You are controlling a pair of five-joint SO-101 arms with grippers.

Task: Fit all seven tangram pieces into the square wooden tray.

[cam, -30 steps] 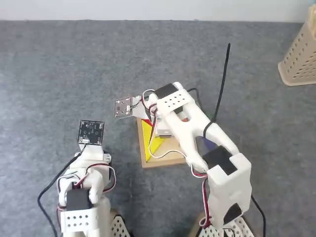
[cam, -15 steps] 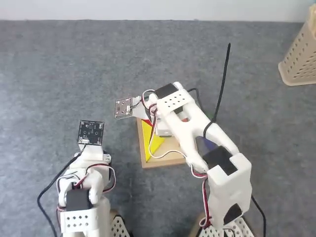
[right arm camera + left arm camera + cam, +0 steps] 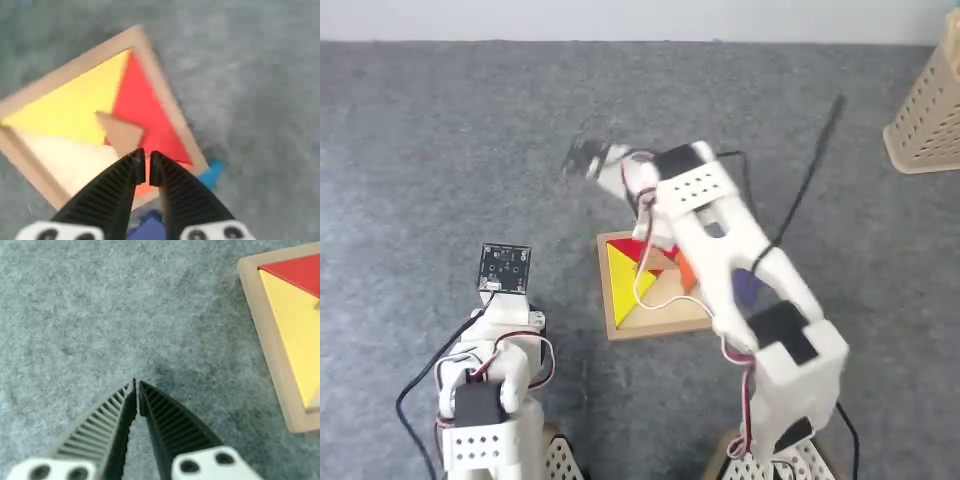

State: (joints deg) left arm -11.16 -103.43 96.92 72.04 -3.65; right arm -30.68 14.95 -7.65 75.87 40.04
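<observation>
Mid-fill: right claw point(image 3: 143, 160) closed, empty, high near tray point(image 3: 169, 107); left claw point(image 3: 136, 387) closed, parked above surface point(image 3: 75, 315); needs opening next for blue piece point(image 3: 212, 172) beside tray.

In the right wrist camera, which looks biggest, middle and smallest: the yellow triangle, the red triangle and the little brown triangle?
1. The yellow wooden triangle and the red wooden triangle share first place: they look about the same size, too close to rank.
2. The small brown wooden triangle is clearly the smallest.
</observation>
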